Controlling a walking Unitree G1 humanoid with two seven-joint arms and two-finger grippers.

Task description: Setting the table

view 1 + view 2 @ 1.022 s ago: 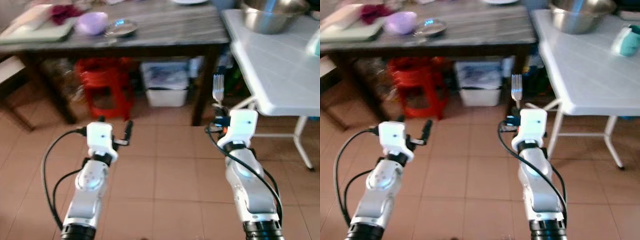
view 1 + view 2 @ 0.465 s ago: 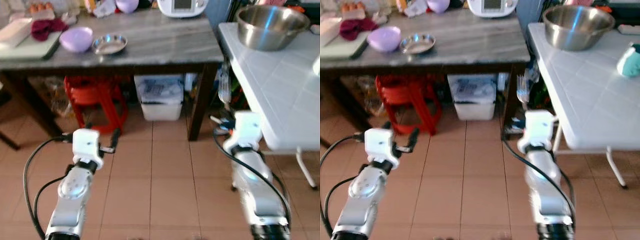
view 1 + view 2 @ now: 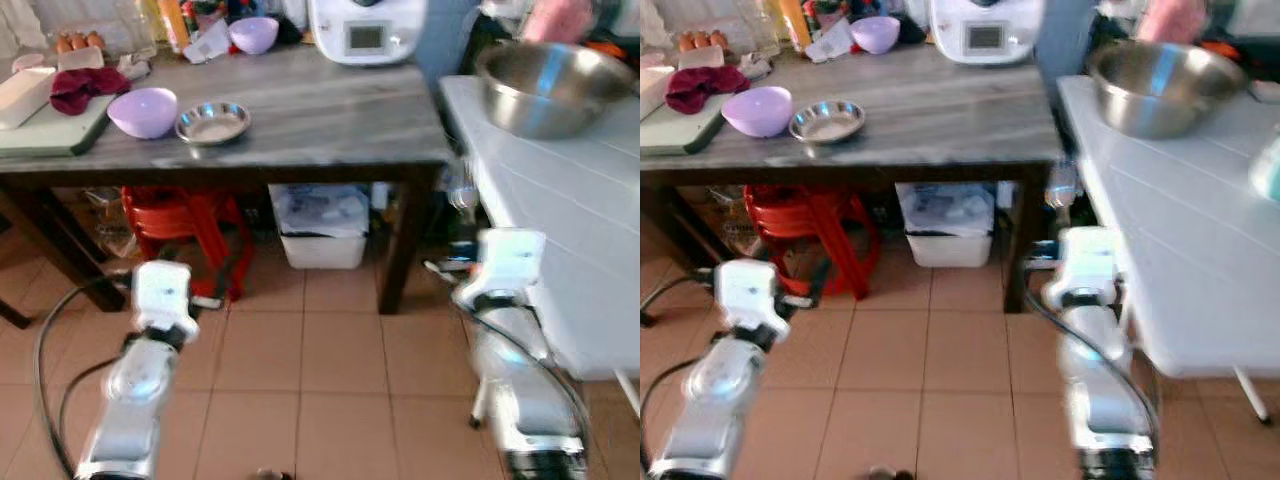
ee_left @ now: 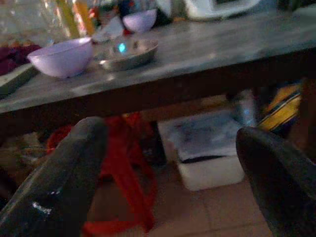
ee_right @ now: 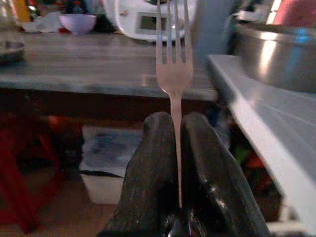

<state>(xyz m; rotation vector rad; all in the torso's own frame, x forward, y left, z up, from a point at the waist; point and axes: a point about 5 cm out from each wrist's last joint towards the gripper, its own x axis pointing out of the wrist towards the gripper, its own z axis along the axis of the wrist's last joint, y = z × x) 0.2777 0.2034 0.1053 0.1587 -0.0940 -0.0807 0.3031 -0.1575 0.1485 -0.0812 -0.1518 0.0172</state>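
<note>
My right gripper (image 5: 177,129) is shut on the handle of a silver fork (image 5: 174,64), held upright with its tines up. In the eye views the fork (image 3: 1060,188) is blurred, beside the left edge of the white table (image 3: 575,215) and beside the leg of the grey stone-topped table (image 3: 330,105). My left gripper (image 4: 170,148) is open with nothing between its fingers, high over the tiled floor in front of the grey table. A purple bowl (image 3: 143,110) and a small steel dish (image 3: 212,122) sit on that table's left part.
A large steel bowl (image 3: 555,85) stands on the white table. A white appliance (image 3: 365,30), a second purple bowl (image 3: 253,33) and a green board with a red cloth (image 3: 75,88) are on the grey table. Under it are red stools (image 3: 190,230) and a white bin (image 3: 322,225).
The camera has come closer and tilted up, so both tables sit lower and larger in view. The fork stays upright in my right gripper. My left gripper stays open.
</note>
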